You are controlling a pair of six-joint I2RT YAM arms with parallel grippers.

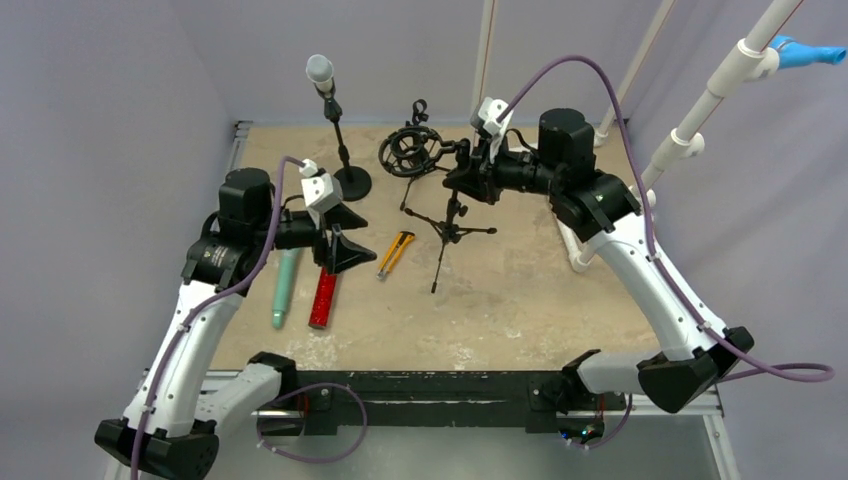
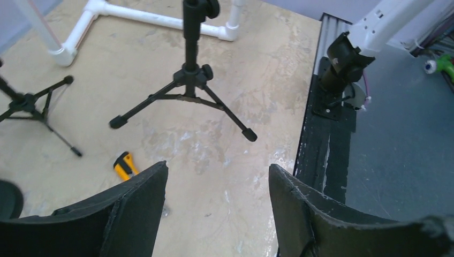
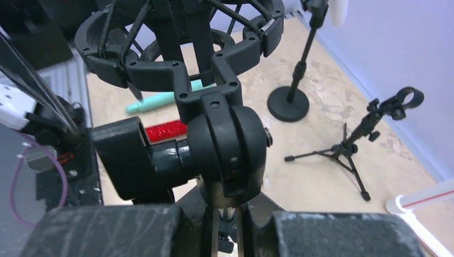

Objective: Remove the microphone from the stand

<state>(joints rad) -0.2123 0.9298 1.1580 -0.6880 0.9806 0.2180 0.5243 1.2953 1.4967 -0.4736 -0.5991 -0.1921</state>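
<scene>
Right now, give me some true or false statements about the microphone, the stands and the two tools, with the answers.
1. The microphone sits on the round-base stand. True.
2. The left tool grips the yellow knife. False: it is open and empty, and the knife lies on the table.
3. The right tool is shut on the tripod pole below the shock mount. True.
4. The red stick stands upright. False: it lies flat beside the teal one.

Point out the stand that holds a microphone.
The black round-base stand at back left: a grey-headed microphone tops it. The black shock-mount tripod and the black clip tripod hold none.
</scene>
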